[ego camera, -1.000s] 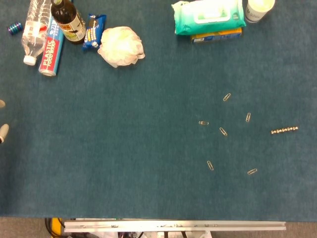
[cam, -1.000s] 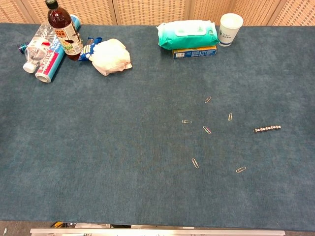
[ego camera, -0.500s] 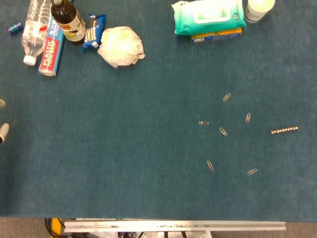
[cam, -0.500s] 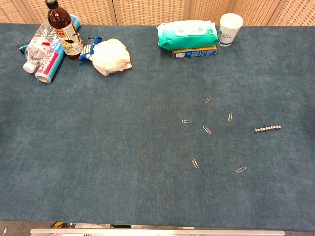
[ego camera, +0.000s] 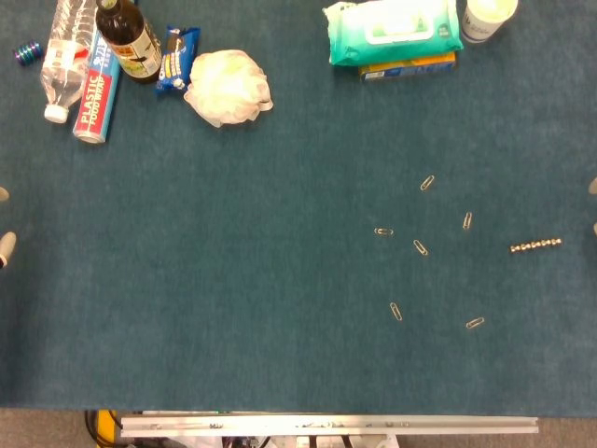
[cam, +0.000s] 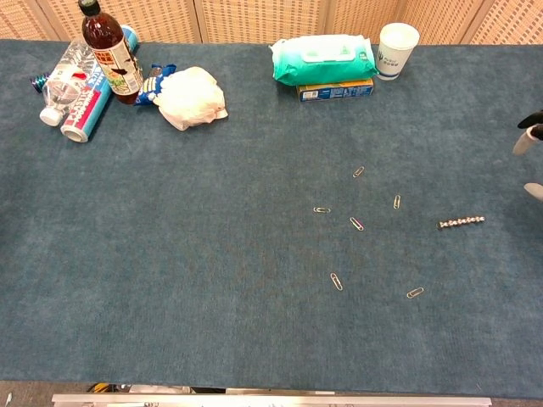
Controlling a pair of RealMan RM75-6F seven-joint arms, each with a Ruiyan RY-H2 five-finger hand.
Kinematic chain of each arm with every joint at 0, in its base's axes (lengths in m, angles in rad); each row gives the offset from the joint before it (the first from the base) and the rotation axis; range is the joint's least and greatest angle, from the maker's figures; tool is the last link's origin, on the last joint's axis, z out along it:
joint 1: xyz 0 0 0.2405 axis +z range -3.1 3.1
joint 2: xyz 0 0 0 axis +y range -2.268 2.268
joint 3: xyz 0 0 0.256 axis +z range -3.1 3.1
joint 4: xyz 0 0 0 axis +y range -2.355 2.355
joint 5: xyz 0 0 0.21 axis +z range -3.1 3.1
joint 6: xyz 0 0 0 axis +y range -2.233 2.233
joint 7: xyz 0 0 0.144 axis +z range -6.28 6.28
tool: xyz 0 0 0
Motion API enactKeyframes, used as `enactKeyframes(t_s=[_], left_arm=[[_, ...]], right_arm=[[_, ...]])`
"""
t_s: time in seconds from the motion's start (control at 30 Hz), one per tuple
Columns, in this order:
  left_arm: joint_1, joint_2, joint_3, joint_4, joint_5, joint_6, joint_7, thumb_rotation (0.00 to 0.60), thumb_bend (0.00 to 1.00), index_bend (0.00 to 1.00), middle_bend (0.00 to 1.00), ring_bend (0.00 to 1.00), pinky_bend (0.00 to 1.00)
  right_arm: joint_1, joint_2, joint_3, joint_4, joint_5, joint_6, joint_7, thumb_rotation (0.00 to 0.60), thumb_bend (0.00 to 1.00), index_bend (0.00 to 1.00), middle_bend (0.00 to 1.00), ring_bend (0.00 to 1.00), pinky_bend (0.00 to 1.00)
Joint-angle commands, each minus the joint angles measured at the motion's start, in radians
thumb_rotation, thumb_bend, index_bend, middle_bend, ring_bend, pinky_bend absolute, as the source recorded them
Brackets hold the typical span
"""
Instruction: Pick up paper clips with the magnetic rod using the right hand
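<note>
Blue felt table [cam: 212, 280] with the magnetic rod [cam: 461, 222] lying flat at right, long axis nearly left-right, right end tipped slightly away. Scattered just left of it, six paper clips [cam: 357, 224]. Right hand [cam: 529, 140] only fingertips at the frame edge, apart from the rod, grasp impossible to tell; same for left hand [ego camera: 5, 245].

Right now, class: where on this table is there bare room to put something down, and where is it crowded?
Free: the wide blue cloth left of the paper clips and below the white pouf, down to the front edge. Crowded: the back left by the bottles, the back right by the wipes pack, and the clips beside the magnetic rod.
</note>
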State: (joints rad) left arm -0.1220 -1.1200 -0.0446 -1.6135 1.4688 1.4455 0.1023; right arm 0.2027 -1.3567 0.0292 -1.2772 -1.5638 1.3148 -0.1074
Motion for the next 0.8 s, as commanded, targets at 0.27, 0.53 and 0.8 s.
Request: enactKeyframes(t_s=[0.27, 0.53, 0.8], left_arm=[[-0.001, 0.0, 0.0, 0.0, -0.001, -0.002, 0.0, 0.6, 0.26, 0.37, 0.33, 0.29, 0.54], [-0.001, 0.001, 0.001, 0.001, 0.0, -0.003, 0.001, 0.6, 0.26, 0.37, 0.33, 0.29, 0.54], [-0.003, 0.001, 0.001, 0.001, -0.001, -0.006, 0.0, 0.6, 0.26, 0.37, 0.33, 0.29, 0.54]], right_arm=[[0.024, -0.022, -0.024, 0.025, 0.014, -0.062, -0.003, 0.6, 0.27, 0.42, 0.21, 0.11, 0.27], [0.035, -0.043, -0.033, 0.043, 0.03, -0.097, -0.016, 0.6, 0.31, 0.42, 0.19, 0.09, 0.27], [0.039, -0.054, -0.053, 0.039, 0.03, -0.118, -0.011, 0.6, 0.31, 0.42, 0.16, 0.07, 0.27]])
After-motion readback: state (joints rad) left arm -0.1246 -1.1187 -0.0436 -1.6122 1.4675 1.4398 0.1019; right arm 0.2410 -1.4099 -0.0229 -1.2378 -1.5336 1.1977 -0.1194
